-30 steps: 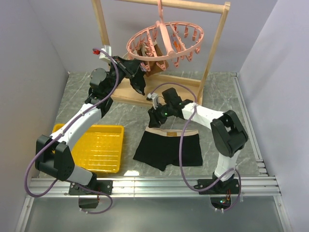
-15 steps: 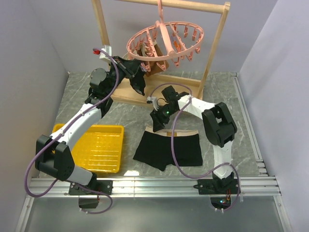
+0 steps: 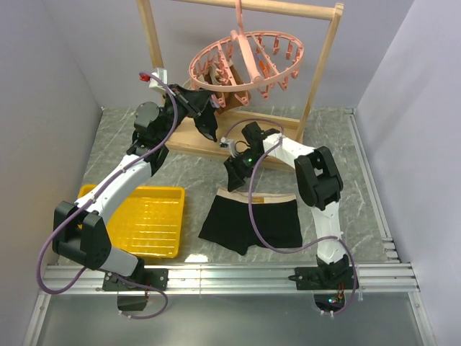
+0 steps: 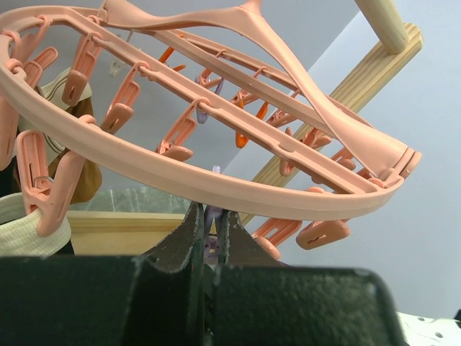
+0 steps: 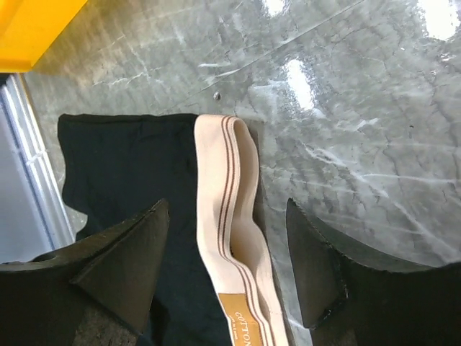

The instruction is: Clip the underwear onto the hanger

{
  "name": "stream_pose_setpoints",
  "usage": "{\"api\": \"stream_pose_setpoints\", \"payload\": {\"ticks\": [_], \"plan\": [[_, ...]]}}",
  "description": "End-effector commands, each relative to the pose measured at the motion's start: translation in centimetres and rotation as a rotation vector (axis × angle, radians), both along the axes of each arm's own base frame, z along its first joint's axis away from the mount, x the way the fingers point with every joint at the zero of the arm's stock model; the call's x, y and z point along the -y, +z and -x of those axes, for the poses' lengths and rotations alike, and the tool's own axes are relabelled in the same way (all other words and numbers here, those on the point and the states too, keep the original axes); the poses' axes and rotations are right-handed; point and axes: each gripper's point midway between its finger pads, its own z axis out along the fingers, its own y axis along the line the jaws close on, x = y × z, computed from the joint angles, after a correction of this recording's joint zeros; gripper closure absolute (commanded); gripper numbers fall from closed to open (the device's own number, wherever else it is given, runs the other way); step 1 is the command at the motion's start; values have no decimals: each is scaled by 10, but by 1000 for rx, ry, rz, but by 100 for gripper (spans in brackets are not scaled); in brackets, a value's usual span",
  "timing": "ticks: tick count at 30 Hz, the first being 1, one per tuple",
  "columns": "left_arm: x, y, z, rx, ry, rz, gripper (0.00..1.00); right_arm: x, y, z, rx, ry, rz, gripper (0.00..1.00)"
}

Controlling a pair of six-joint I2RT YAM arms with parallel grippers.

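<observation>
1. Underwear (image 3: 251, 223) is seen lying flat on the table (image 3: 180, 169), near the front, between the yellow tray (image 3: 144, 216) and the right arm's base. Its pink-tan waistband (image 5: 227, 209) is on the side toward the hanger.
2. The hanger (image 3: 247, 61) is hung high on the wooden rack (image 3: 319, 72), well apart from the underwear.
3. The right gripper (image 3: 236, 173) is held just above the waistband. Its fingers (image 5: 122, 274) are spread wide apart, one on each side of the band, and nothing is held.
4. The left gripper (image 4: 209, 216) is raised under the hanger's ring. Its fingers are pressed tight on what looks like a small purple peg (image 4: 210, 225).
5. The underwear is judged to be light, soft and floppy. It will likely sag and fold when lifted, and the thin cloth could slip out of a weak pinch.
6. The waistband looks thicker and firmer, so it is the best place to be taken hold of. A pinch near one end of the band is advised, with both layers caught, so the top edge can be brought up to a peg.
7. Care is needed near the pegs, since they may swing when bumped.
</observation>
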Motion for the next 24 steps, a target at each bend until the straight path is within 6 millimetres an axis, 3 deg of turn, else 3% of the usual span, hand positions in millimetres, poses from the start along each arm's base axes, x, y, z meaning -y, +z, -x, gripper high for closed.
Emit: {"api": "stream_pose_setpoints", "payload": {"ticks": [1, 10, 16, 21, 23, 24], "plan": [[1, 10, 4, 38, -17, 18, 100, 1, 4, 11, -92, 37, -5, 27], [2, 11, 4, 39, -21, 25, 100, 14, -17, 29, -220, 68, 54, 28], [3, 11, 4, 37, -26, 25, 100, 14, -16, 33, -238, 74, 51, 29], [3, 10, 2, 36, -21, 21, 100, 14, -18, 38, -255, 88, 48, 40], [3, 9, 3, 33, -23, 20, 100, 14, -13, 37, -226, 82, 36, 47], [3, 8, 3, 33, -21, 20, 100, 14, -12, 38, -221, 79, 33, 56]]}}
